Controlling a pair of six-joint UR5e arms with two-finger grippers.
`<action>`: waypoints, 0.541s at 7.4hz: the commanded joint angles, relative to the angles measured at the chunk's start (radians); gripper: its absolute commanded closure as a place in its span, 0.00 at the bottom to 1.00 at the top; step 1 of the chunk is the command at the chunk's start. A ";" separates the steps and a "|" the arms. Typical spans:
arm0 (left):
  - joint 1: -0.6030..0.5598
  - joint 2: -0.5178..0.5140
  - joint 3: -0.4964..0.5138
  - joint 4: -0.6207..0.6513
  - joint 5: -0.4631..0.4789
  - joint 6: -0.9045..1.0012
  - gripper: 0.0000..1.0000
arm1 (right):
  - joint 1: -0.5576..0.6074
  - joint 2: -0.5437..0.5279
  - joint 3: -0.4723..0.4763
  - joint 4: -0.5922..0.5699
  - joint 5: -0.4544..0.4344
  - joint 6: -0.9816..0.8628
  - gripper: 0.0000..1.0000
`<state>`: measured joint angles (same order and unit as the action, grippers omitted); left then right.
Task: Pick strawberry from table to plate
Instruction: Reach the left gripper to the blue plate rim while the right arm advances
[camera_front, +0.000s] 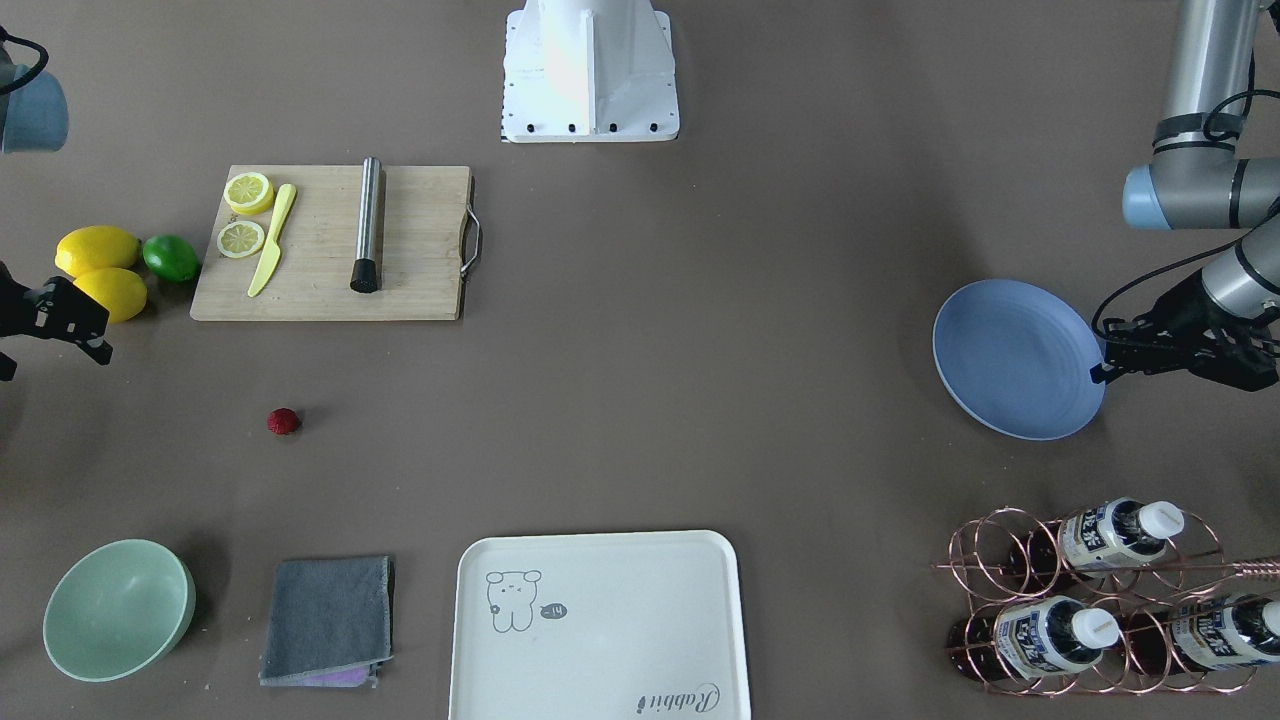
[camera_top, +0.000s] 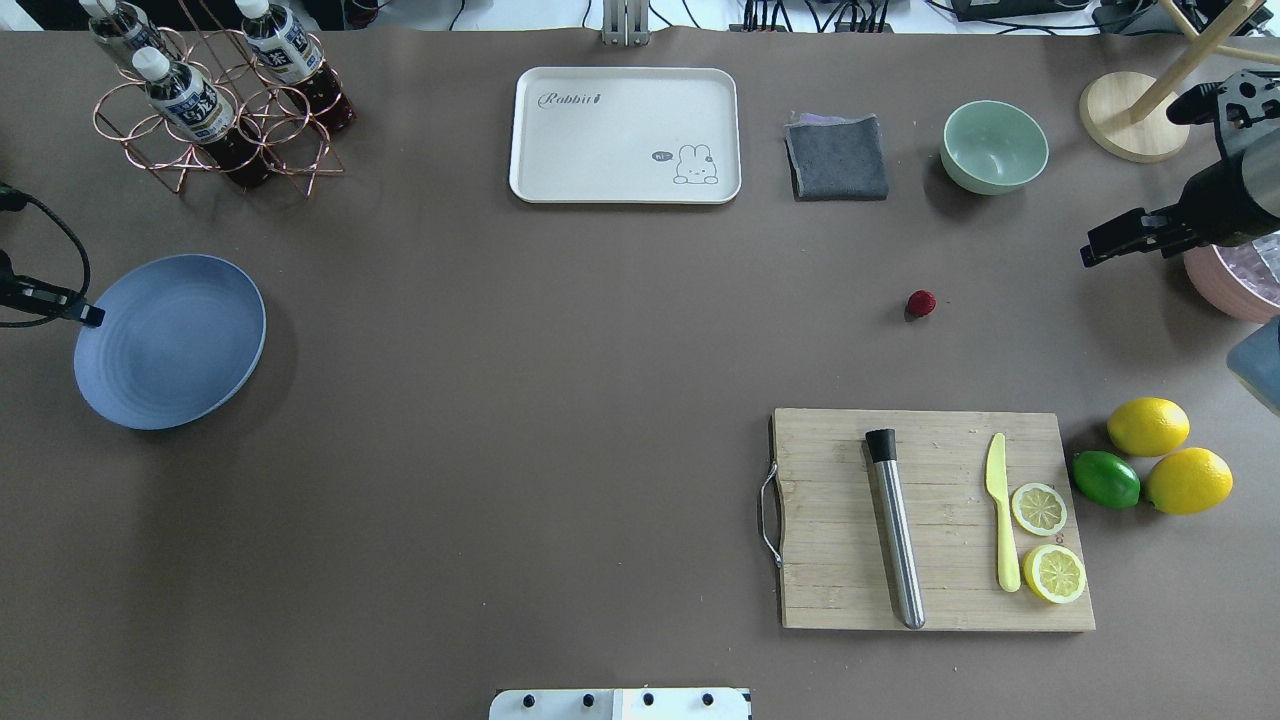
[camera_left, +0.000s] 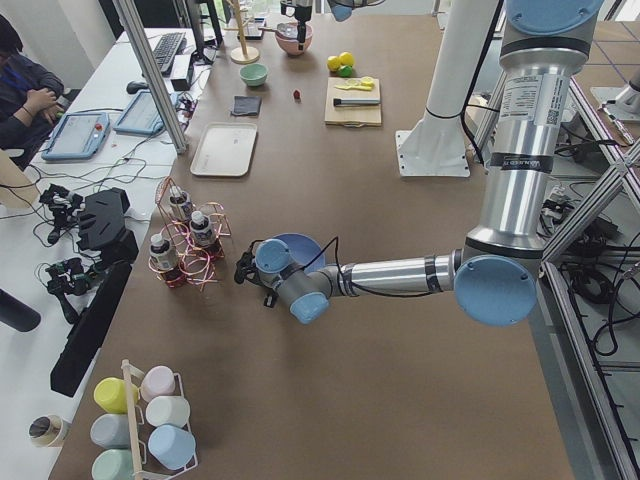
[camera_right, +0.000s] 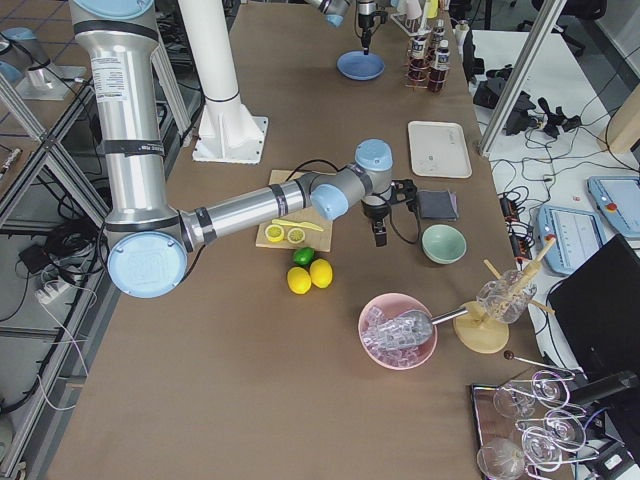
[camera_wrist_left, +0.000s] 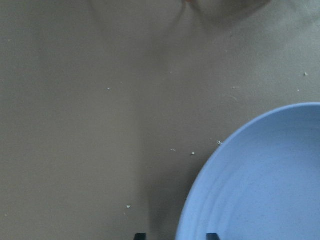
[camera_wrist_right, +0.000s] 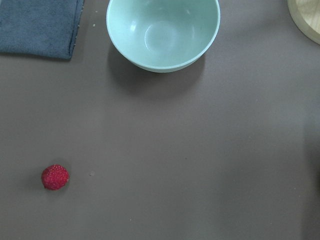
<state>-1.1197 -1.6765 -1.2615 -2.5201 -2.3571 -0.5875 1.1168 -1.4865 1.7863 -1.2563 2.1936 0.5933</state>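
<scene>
Since strawberry (camera_front: 283, 421) sits loose on desk (camera_front: 700, 400), well apart from right jaws, off-centre pinch could roll or squirt it away. Right jaws are parted wide. Left jaws closing on plate (camera_front: 1015, 358) rim. Plate far from right jaws: long carry, drop risk.

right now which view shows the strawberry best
The right wrist-mounted view: the strawberry is close and sharp, bumpy skin visible, lying on the table. Overhead and front-facing views show a small red dot, exterior left a speck; I cannot find it in the other two.
</scene>
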 joint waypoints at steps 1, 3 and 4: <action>-0.003 -0.024 -0.027 0.000 -0.075 -0.038 1.00 | 0.000 0.000 0.001 0.000 0.000 -0.001 0.00; 0.000 -0.061 -0.097 -0.002 -0.096 -0.212 1.00 | 0.000 0.002 0.004 0.000 0.002 -0.001 0.00; 0.009 -0.098 -0.123 -0.005 -0.091 -0.329 1.00 | 0.000 0.002 0.004 0.000 0.003 0.002 0.00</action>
<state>-1.1185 -1.7381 -1.3464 -2.5225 -2.4460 -0.7853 1.1167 -1.4854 1.7893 -1.2563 2.1953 0.5927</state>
